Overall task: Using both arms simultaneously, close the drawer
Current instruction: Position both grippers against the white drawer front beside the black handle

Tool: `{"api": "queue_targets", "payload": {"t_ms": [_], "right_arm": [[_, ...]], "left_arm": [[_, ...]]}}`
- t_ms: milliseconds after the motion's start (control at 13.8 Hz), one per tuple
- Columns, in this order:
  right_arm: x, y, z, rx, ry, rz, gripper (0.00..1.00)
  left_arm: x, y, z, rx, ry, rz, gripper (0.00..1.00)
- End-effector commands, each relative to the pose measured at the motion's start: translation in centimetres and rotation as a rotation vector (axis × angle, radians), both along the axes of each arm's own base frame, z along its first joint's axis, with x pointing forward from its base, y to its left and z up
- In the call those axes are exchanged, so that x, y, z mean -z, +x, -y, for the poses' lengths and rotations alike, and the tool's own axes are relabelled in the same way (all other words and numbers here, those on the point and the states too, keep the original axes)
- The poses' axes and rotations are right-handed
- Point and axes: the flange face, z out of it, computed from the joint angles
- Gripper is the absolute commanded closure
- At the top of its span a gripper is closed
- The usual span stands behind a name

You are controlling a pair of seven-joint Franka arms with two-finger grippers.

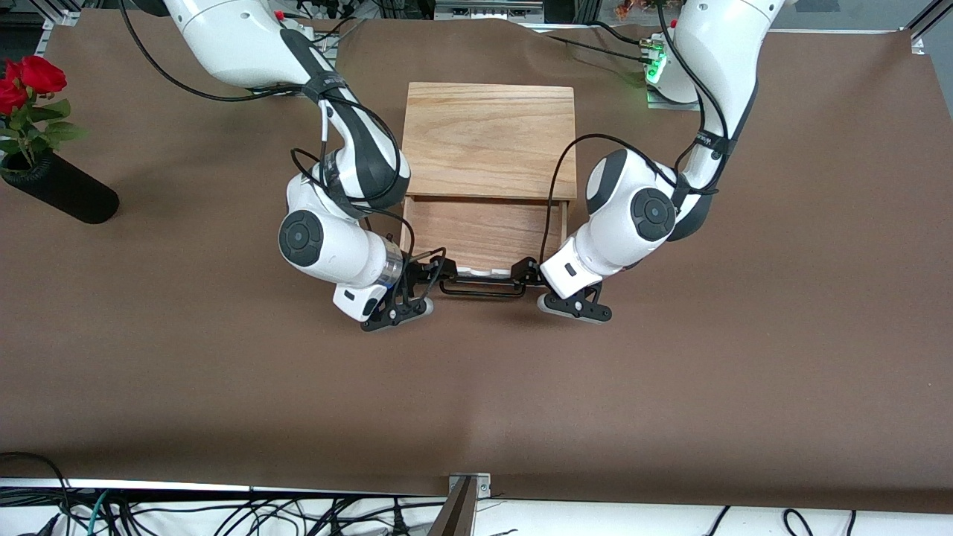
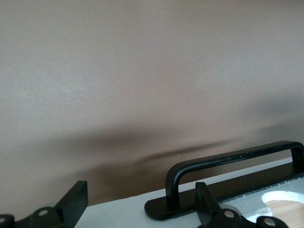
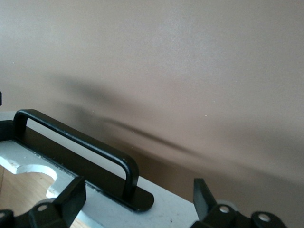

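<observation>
**Desk:** Where is the drawer from your seat?

**Me:** I see the shallow light-wood drawer with its white front panel (image 1: 476,272) pulled partway out of the light wooden box (image 1: 491,140) at the middle of the brown-covered table (image 1: 476,387); the box sits at about twelve o'clock from the drawer's front, toward the arm bases; the thin black bar handle (image 1: 480,290) runs along the panel on the side nearest the front camera

**Desk:** And the grippers?

**Me:** My left gripper (image 1: 530,272) is at the panel's end toward the left arm's side of the table; in its wrist view the fingers (image 2: 76,202) stand well apart over the white panel edge (image 2: 123,209) with one end of the handle (image 2: 228,164) near one fingertip; I see nothing clamped between them; my right gripper (image 1: 432,274) is at the other end of the panel; its wrist view shows the fingers (image 3: 71,197) spread just as wide, straddling the panel edge (image 3: 161,209) beside the handle's foot (image 3: 137,199), holding nothing

**Desk:** Anything else on the table?

**Me:** A black cylindrical vase (image 1: 63,192) with red roses (image 1: 30,80) lies at roughly ten o'clock from the box, at the right arm's end, well apart from the drawer
</observation>
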Motion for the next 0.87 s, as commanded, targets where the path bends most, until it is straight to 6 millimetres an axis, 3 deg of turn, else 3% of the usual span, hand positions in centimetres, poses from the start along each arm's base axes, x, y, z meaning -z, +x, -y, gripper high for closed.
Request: {"api": "queue_targets", "payload": {"t_ms": [0, 794], "right_arm": [[0.2, -0.8, -1.6, -0.018, 0.021, -0.024, 0.0], [1.6, -3.3, -3.6, 0.004, -0.02, -0.126, 0.0]], "left_arm": [[1.0, -0.8, 1.4, 0.015, -0.008, -0.027, 0.0], [1.3, -1.5, 1.4, 0.03, 0.005, -0.072, 0.0]]}}
